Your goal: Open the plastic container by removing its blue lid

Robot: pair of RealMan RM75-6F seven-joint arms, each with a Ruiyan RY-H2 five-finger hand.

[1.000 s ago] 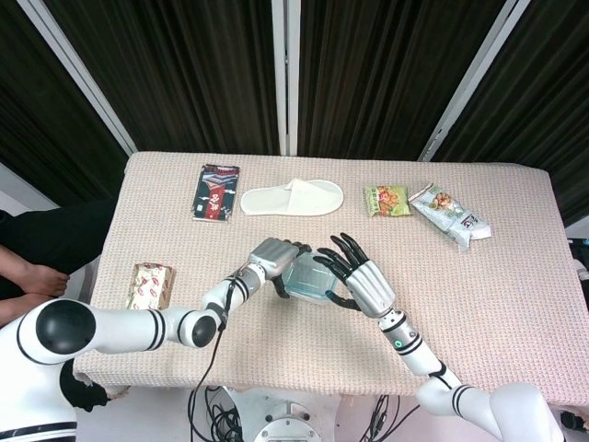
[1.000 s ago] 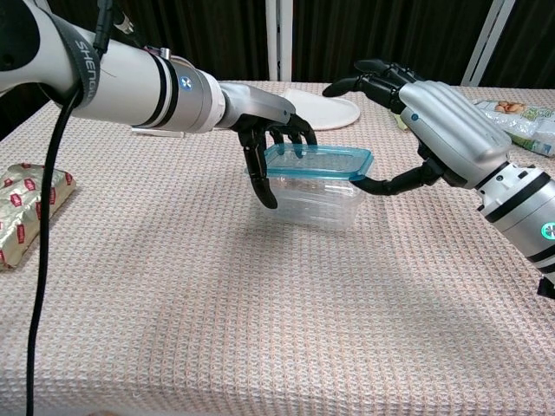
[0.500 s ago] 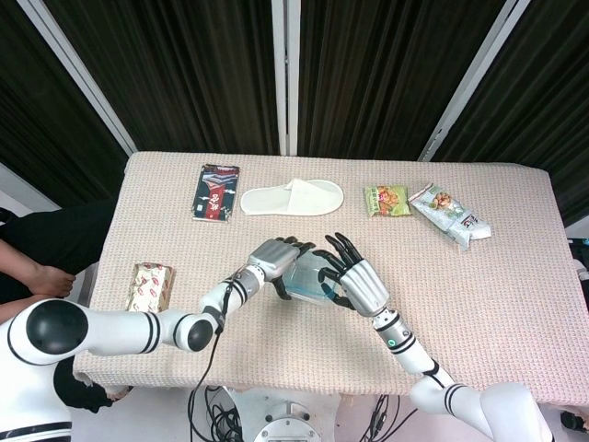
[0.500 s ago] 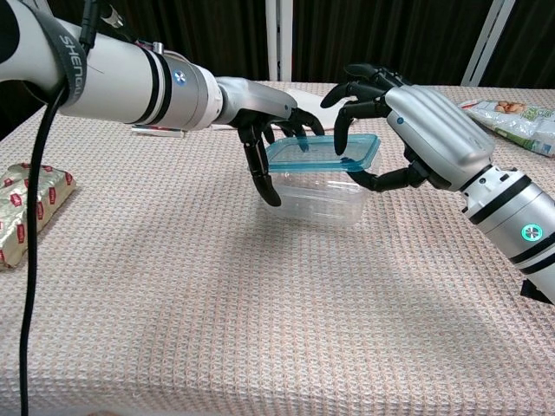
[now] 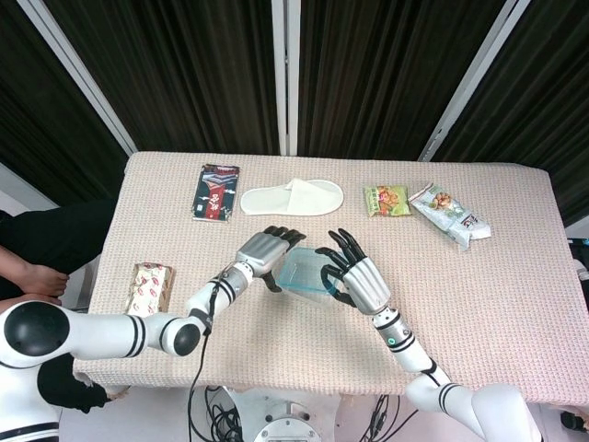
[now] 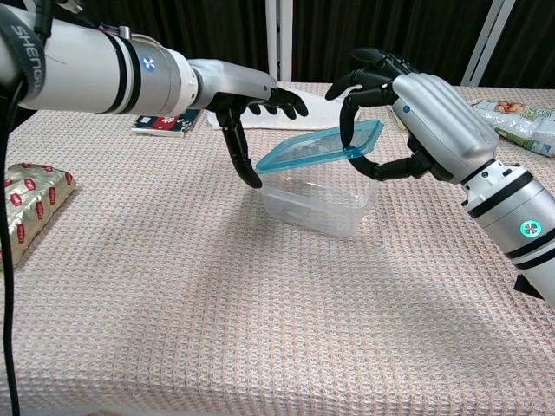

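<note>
Pinching the lid (image 6: pixel 323 147) at its 3 o'clock edge, the right hand (image 6: pixel 416 121) holds it tilted, that side raised off the container (image 6: pixel 316 198), the 9 o'clock end low at the rim. The container stands mid-surface (image 6: pixel 173 286). The left hand (image 6: pixel 247 100) hovers at the container's 9 o'clock, fingers spread, holding nothing.

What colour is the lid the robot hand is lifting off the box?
Translucent blue-teal lid, seen best in the chest view.
</note>
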